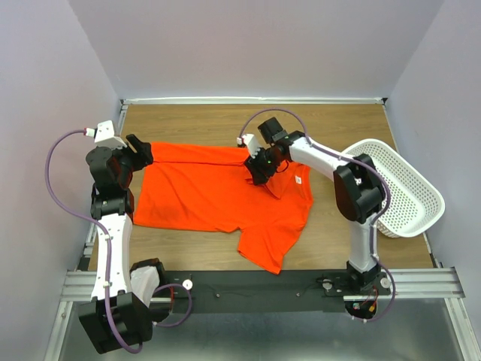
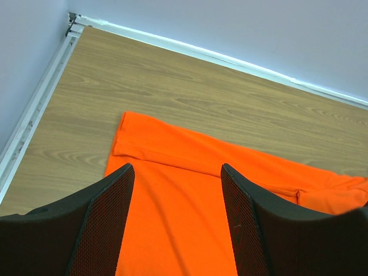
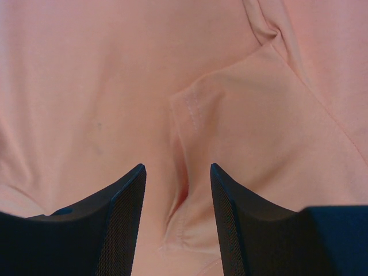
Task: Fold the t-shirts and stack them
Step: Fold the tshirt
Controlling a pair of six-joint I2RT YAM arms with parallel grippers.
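The left arm stands bent at the left edge, its left tool (image 2: 175, 169) wide open above the shirt's (image 1: 210, 195) left end, holding nothing. The orange shirt lies spread on the wooden worktop (image 1: 195, 124), pale walls around. The right arm reaches inward, elbow high; its right tool (image 3: 177, 167) is partly open over a stitched fold, gripping nothing. A basket (image 1: 409, 188) sits far right.

bright, even light; right wrist view washed pale and soft.

The top view looks down from high behind the near edge onto the whole worktop (image 1: 195, 124). The left wrist view faces the far left corner past the left claw (image 2: 178, 172). The right wrist view hangs close over the t-shirt (image 3: 115, 86), shared by all three.
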